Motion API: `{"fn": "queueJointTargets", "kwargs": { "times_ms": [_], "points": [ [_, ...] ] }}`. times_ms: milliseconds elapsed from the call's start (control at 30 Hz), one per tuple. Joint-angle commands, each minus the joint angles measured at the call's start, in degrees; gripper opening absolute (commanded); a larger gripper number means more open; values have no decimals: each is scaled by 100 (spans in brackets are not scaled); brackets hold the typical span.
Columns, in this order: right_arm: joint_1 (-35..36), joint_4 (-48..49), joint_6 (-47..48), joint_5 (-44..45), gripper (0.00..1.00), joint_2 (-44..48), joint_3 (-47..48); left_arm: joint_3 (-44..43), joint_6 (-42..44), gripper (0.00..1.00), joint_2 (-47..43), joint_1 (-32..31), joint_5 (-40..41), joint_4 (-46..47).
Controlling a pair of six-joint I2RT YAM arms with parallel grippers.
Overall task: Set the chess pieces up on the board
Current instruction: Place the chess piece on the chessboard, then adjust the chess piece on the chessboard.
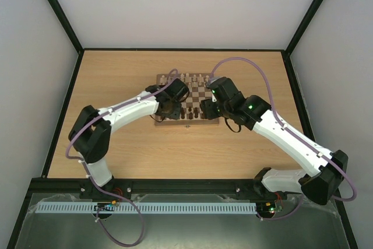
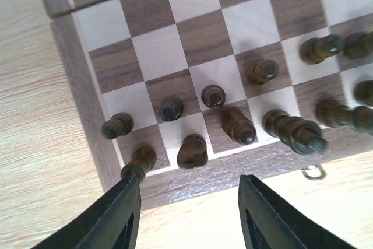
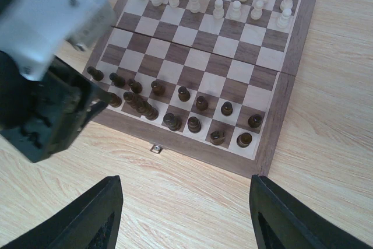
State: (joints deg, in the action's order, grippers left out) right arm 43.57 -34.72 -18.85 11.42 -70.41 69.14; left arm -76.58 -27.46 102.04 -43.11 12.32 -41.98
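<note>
Dark chess pieces [image 2: 192, 151] fill the two rows of the board [image 2: 154, 53] lowest in the left wrist view.

Several at the right of that frame seem to lean, but only from the camera's angle; they stand upright. The left hand [image 2: 189, 182] hangs at the bottom edge, fingers spread and pinching nothing, one tip beside the corner piece [image 2: 138, 163]. The right hand [image 3: 186, 182] hovers spread and empty over the surface [image 3: 326, 144].
</note>
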Motion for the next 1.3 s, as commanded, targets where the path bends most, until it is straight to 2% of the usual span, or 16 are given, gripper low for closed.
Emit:
{"fn": "queueJointTargets", "kwargs": {
  "times_ms": [0, 200, 367, 567, 800, 1033, 1267],
  "points": [
    [-7, -30, 24, 40, 60, -131, -59, -54, -167, 50, -615, -65, 121, -258],
    [-16, -110, -63, 73, 58, -504, -11, 442, -382, 51, -1439, -126, 86, -48],
    [-84, -156, -237, 3, 51, -927, -138, 973, -504, 52, -2148, -268, -41, 143],
    [-130, 4, -454, -251, 49, -1420, -306, 1300, -419, 55, -2723, -320, -90, 138],
    [-130, 66, -556, -321, 40, -2069, -186, 1549, -284, 56, -3035, -307, -97, 150],
    [-138, 18, -629, -10, 27, -2562, -10, 1626, -200, 57, -3187, -263, -148, 163],
    [-286, 85, -573, 79, 27, -2800, 131, 1632, -167, 57, -3178, -220, -166, 189]
  ]
}}
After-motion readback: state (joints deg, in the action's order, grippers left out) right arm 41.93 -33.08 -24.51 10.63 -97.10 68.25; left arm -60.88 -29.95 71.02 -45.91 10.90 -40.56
